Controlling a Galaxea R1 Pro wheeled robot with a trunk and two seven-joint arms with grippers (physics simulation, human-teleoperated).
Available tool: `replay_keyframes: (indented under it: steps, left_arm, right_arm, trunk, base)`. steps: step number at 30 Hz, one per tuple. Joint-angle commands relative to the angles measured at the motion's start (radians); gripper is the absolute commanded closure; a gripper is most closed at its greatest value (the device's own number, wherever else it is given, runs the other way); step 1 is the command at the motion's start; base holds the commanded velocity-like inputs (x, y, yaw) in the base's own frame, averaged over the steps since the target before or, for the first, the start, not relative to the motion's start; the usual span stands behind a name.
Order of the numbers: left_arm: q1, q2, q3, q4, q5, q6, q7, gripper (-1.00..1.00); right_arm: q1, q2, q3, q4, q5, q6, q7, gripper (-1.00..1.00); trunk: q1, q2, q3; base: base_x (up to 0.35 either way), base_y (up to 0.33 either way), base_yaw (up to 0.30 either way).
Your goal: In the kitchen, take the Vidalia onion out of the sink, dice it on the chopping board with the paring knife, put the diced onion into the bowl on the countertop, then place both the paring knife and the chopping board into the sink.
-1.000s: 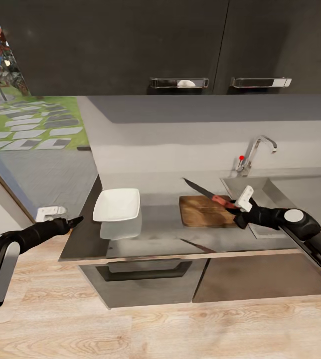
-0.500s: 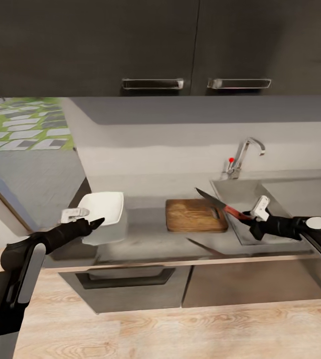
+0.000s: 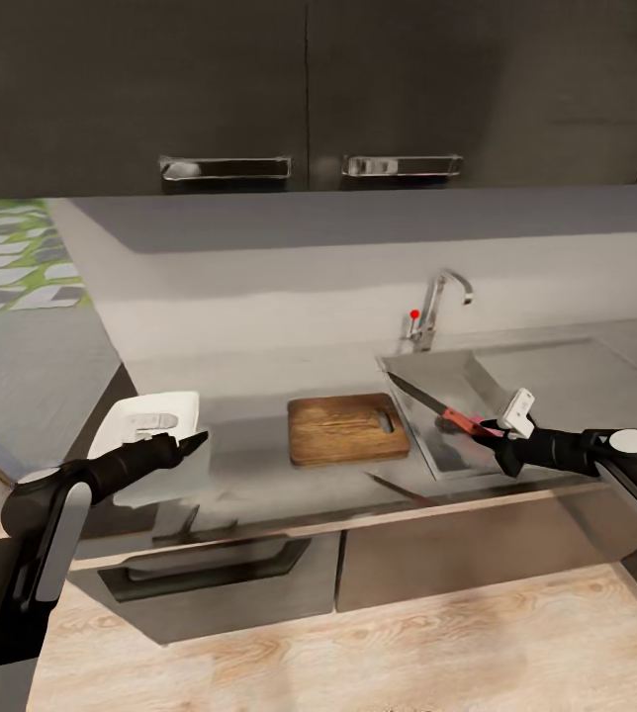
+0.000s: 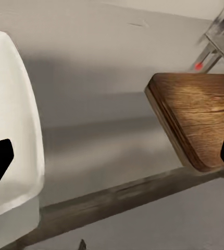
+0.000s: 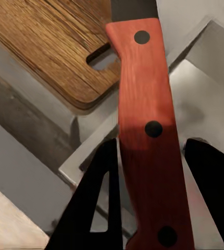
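Whole view swung rightward since half a second ago; cabinets and desk shifted left in frame. Paring knife now held out over the sink basin rather than at the board's edge, right gripper jaws clamped on the reddish handle. Chopping board lying bare on the desk beside the sink. Bowl near the desk's left end, seemingly holding nothing. Left gripper over the bowl, jaws spread apart.

1 chopping board, 1 paring knife, 1 bowl, seemingly empty.
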Motion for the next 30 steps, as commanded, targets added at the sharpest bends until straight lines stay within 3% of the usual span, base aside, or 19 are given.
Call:
replay_keyframes:
  steps: [1, 16, 21, 30]
  left_arm:
    - [-0.001, 0.000, 0.002, -0.001, 0.001, 0.007, -0.004, -1.00]
    - [-0.001, -0.001, 0.002, -0.001, 0.001, 0.006, -0.003, -1.00]
    - [-0.001, -0.002, 0.002, -0.001, 0.001, 0.006, -0.003, -1.00]
    - [-0.001, -0.003, 0.002, 0.000, 0.001, 0.007, -0.003, -1.00]
  right_arm:
    - [-0.002, -0.001, 0.002, 0.000, -0.010, 0.008, -0.001, 1.00]
    - [-0.002, 0.001, 0.002, 0.000, -0.012, 0.008, -0.001, 1.00]
    - [-0.002, 0.002, 0.002, 0.000, -0.012, 0.008, -0.001, 1.00]
    - [-0.002, 0.012, 0.004, 0.000, -0.012, 0.007, -0.001, 1.00]
  trunk:
    - [0.001, -0.002, -0.002]
    - [0.001, -0.002, -0.002]
    - [0.001, -0.002, -0.002]
    - [0.001, -0.002, -0.002]
  base:
    - [0.001, -0.025, -0.280]
    - [0.023, -0.260, -0.281]
    - [0.248, -0.192, -0.238]
    - [0.306, -0.129, -0.038]
